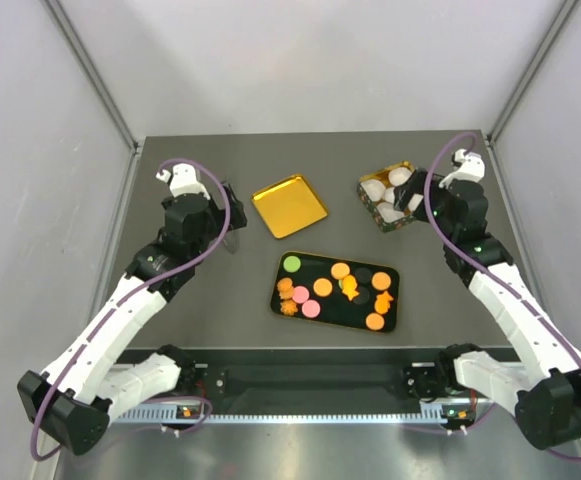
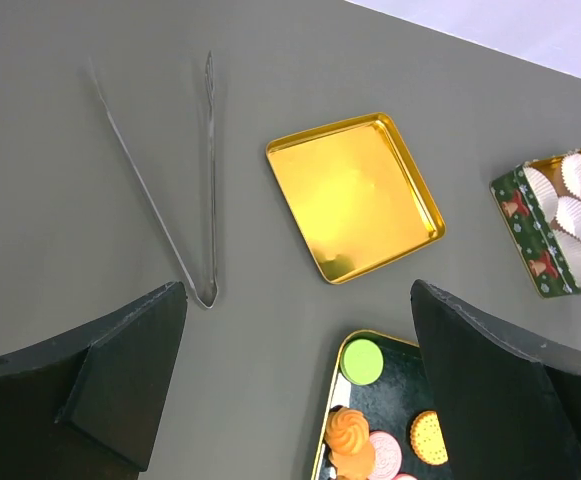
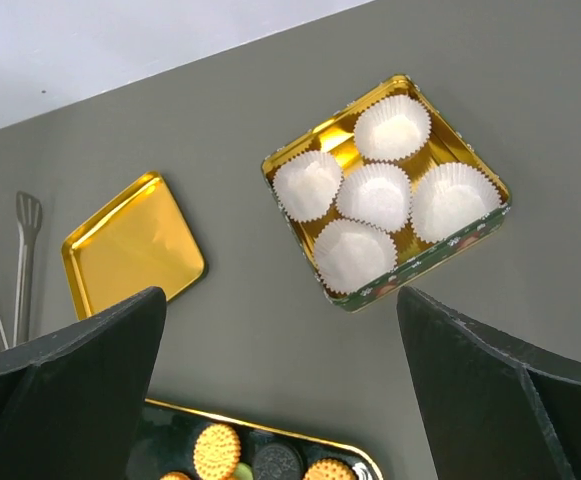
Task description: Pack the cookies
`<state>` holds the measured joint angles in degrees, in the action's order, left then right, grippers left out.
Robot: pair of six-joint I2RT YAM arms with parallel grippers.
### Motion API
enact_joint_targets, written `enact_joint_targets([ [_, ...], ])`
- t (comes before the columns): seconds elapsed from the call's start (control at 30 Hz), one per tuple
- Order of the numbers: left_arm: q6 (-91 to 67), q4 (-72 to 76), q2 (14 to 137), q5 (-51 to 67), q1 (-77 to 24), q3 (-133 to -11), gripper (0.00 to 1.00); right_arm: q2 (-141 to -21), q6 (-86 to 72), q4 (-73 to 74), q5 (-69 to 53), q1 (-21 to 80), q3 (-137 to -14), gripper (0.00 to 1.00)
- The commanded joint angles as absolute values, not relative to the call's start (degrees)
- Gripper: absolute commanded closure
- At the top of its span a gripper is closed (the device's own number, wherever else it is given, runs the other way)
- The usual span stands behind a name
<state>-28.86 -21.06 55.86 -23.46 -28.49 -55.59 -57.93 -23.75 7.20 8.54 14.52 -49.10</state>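
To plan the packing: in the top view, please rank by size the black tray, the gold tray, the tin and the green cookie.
1. black tray
2. gold tray and tin: about alike; the right arm hides part of the tin
3. green cookie

The left arm [image 1: 120,315] goes from its base at the near left up toward the far left. It is bent at the elbow. The left pincer [image 2: 298,295] points to the right, wide open and holding nothing. The right arm [image 1: 518,305] goes up toward the far right. The right pincer [image 3: 280,300] points left, wide open and holding nothing.
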Motion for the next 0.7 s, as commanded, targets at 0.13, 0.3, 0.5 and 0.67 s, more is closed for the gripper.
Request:
enact_joint_targets([
  [0.13,-29.79,-21.62,56.95,-29.0,-28.21,-55.64,0.01,-60.73,-21.98,6.5,3.43,14.77,-52.03,0.0],
  [0.3,-31.46,-21.88,61.68,-29.27,-24.18,-56.6,0.01,-60.91,-19.6,7.29,2.29,14.77,-51.94,0.0],
  [0.5,-33.49,-18.2,73.09,-20.13,-13.1,-55.98,0.01,-58.54,-18.46,7.91,2.9,14.68,-51.68,0.0],
  [0.67,-30.68,-15.04,84.27,-19.43,-12.74,-59.85,0.01,-57.66,-18.19,8.61,3.08,14.41,-51.42,0.0],
])
